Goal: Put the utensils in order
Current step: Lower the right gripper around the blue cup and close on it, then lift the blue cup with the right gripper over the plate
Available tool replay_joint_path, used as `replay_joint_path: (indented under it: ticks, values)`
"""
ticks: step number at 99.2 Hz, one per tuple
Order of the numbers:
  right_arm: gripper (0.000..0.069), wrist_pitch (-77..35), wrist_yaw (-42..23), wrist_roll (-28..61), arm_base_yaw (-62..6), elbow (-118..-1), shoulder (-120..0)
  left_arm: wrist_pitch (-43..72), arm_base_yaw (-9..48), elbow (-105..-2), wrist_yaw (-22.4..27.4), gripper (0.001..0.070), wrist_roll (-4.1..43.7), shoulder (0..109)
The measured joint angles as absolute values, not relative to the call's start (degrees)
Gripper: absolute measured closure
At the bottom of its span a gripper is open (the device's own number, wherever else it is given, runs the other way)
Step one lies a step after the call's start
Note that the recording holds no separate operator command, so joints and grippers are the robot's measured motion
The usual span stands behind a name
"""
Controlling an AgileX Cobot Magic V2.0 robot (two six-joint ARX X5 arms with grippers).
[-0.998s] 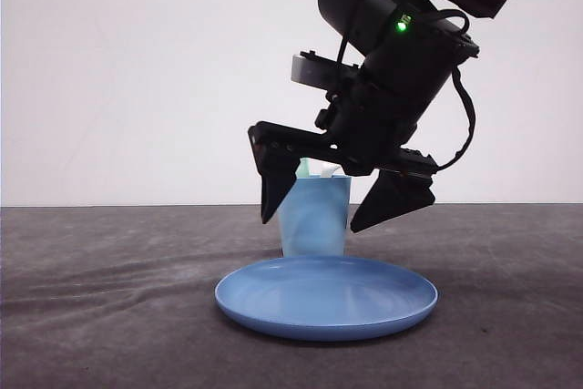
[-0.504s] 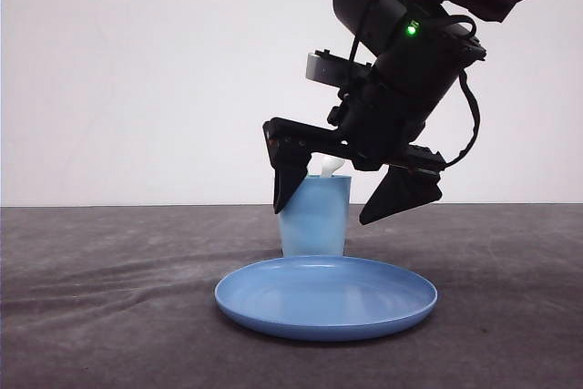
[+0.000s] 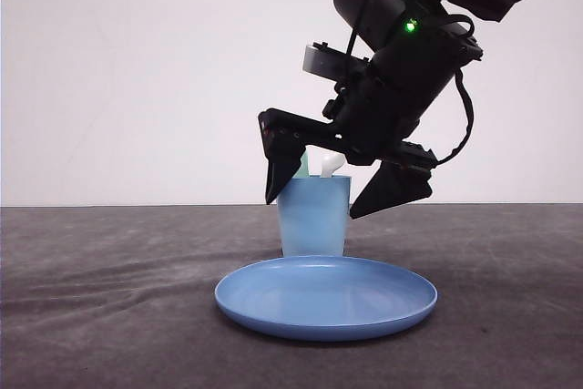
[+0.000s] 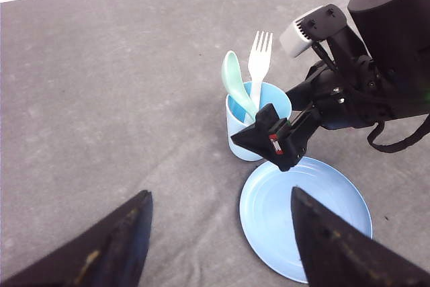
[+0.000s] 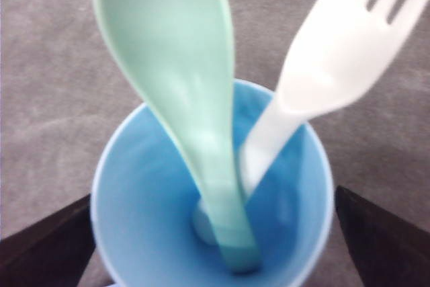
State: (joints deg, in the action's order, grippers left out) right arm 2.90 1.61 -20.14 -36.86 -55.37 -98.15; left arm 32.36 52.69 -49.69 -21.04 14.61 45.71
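1. Plainly risking a tipped cup above all: right gripper (image 3: pixel 313 206) hovering spread wide and holding nothing over the light blue plastic cup (image 3: pixel 314 225). One black finger is hanging beside the rim at 9 o'clock and the other at 3 o'clock in the front view. Any sideways drift would probably be catching that rim and spilling everything toward the blue round plastic plate (image 3: pixel 273 305), which is lying at 6 o'clock of the cup.
2. Also risking a snagged utensil: white plastic fork with the thick rounded handle (image 5: pixel 342 52) and mint-green plastic spoon (image 5: pixel 175 52) both standing handle-down inside the cup, heads leaning out above the rim. A finger brushing either head on the way up would likely be levering it out onto the table.
3. Possibly risking a crushed cup too: closing at this height would seem to be squeezing the thin cup wall rather than either utensil.
4. Sitting between the spread jaws, both utensils: spoon head lying toward the 9 o'clock finger, fork head nearer the middle, leaning toward 3 o'clock. Not managing to tell whether the spoon is touching that finger.
5. Hanging open and empty, well apart from the cup: left gripper (image 4: pixel 219 199), posing no visible hazard.
6. Judging by both utensils resting in the cup, nearing completion, with a clean straight lift being the safest exit.
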Motion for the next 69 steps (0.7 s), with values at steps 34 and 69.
replay_joint_path:
  ticks: [34,69]
  values:
    - [0.0029,2.5,1.7,-20.1,-37.1,-56.4,-101.4,33.1,52.7,-49.7,-21.0,0.0315,14.6,45.7]
    - [0.0232,2.4,1.5,-20.1,-37.1,-56.4,-101.4,33.1,52.7,-49.7,-21.0,0.0315,14.6,45.7]
